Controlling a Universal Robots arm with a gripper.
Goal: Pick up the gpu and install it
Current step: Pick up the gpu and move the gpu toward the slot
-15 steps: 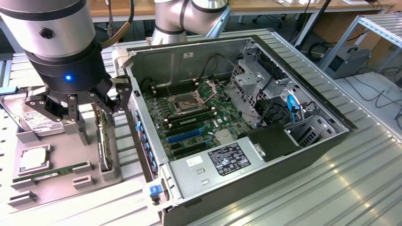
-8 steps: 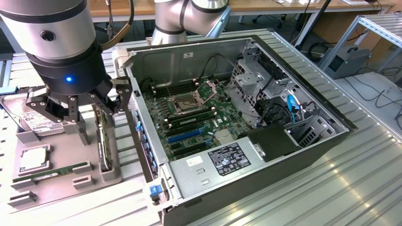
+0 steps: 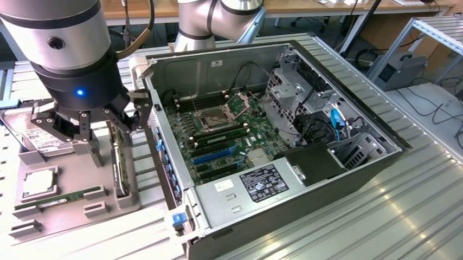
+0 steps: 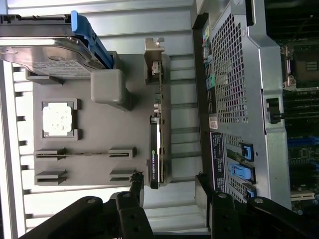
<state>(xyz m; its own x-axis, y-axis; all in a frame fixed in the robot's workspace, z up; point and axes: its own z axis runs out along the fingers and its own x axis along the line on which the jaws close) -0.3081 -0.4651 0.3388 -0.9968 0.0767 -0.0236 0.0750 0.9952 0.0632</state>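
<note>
Ribbed metal tabletop (image 3: 361, 216) is spread beneath the whole setup. On it, the gpu (image 3: 120, 162) (image 4: 155, 149) is stood on edge in the grey holder tray (image 3: 65, 208) (image 4: 99, 129), along the side nearest the opened computer case (image 3: 217, 65) (image 4: 234, 74). The gripper (image 3: 101, 127) (image 4: 169, 181) is hung above the card, jaws spread wide, nothing held. A hard drive (image 3: 36, 138) (image 4: 45, 55), a processor chip (image 3: 40, 184) (image 4: 57, 119) and a memory stick (image 3: 62, 196) (image 4: 84, 154) are also kept on the tray.

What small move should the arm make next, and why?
Probably ease the tool straight down. It is open and hangs above the gpu, which stands on edge in the grey holder, not yet gripped, and the card's end lines up within the tool's gap.
</note>
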